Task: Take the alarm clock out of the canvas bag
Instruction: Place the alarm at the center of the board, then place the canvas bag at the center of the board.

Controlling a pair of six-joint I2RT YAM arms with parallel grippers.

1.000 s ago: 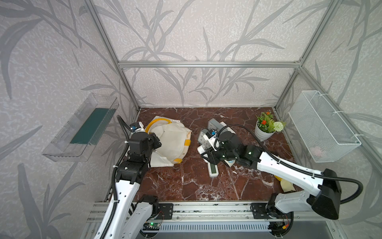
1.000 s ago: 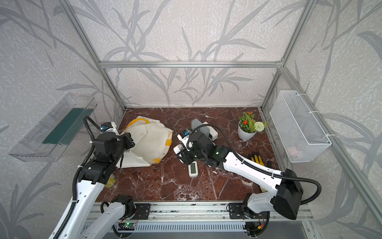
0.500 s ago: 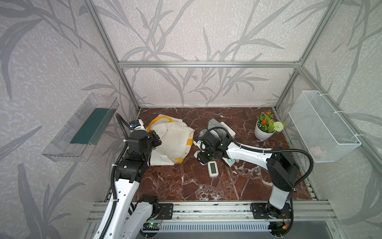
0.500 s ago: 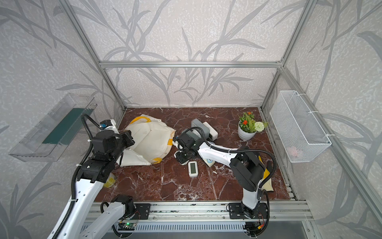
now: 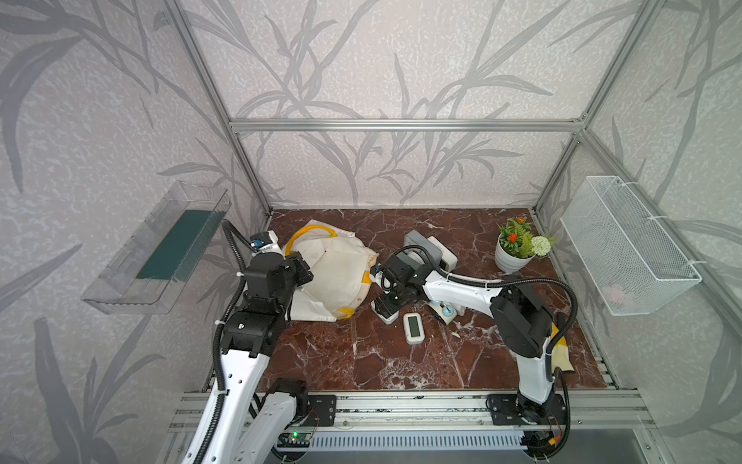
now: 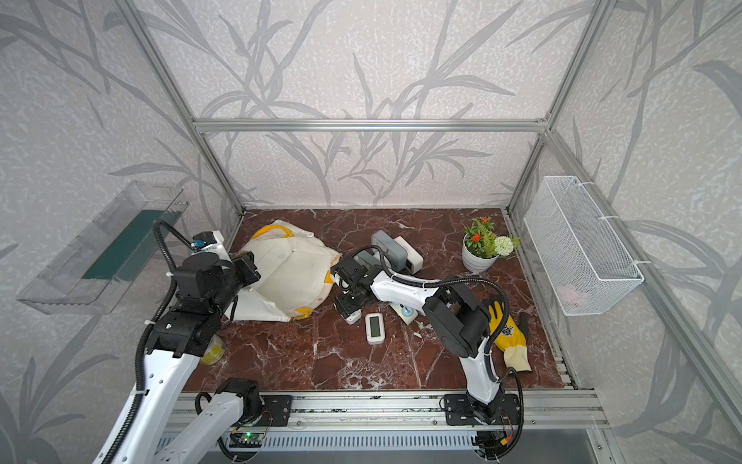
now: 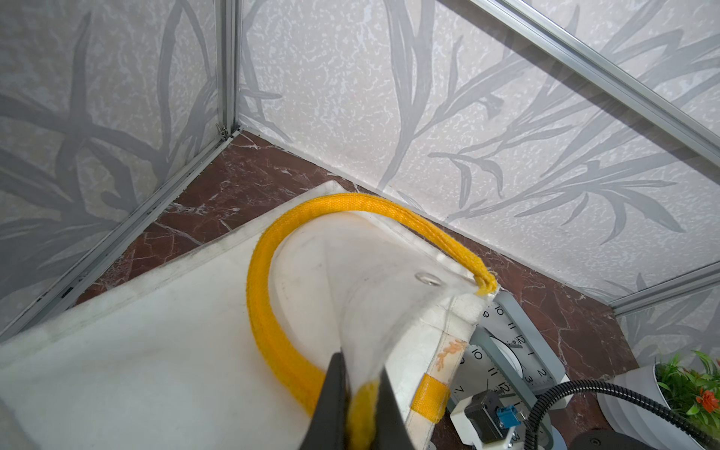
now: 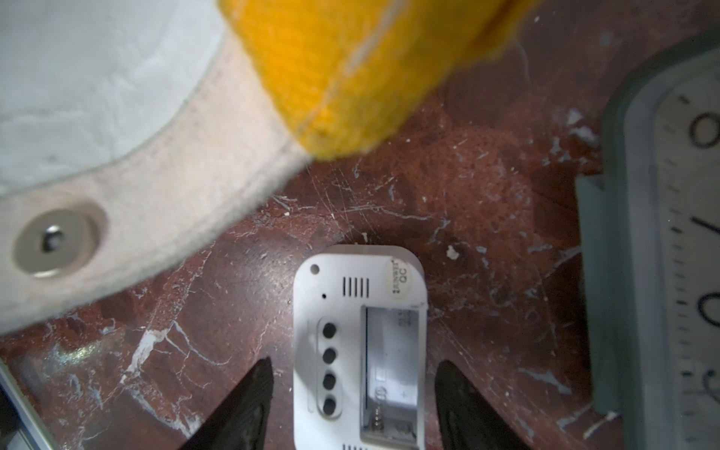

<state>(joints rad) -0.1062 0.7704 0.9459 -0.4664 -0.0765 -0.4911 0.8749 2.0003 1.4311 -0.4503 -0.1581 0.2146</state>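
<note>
The cream canvas bag (image 5: 337, 277) (image 6: 293, 281) lies slumped at the back left of the marble floor. My left gripper (image 7: 360, 393) (image 5: 303, 269) is shut on its yellow handle at the rim, holding the mouth up. A small white alarm clock (image 8: 358, 350) (image 5: 386, 317) (image 6: 352, 317) lies back-up on the marble just outside the bag, its battery bay uncovered. My right gripper (image 8: 354, 393) (image 5: 387, 303) hovers over it, open, one finger on each side with a gap to the clock. Inside of the bag is hidden.
A second white digital clock (image 5: 413, 327) lies face-up beside the first. Grey analog clocks (image 5: 425, 249) stand behind the right wrist. A potted plant (image 5: 518, 253), a yellow glove (image 6: 508, 337), a wire basket (image 5: 626, 245) and a clear wall shelf (image 5: 160, 249) ring the floor.
The right jaws have spread wider and let go of the white clock, which rests on the marble. The right arm's elbow has folded in. The left arm keeps its hold.
</note>
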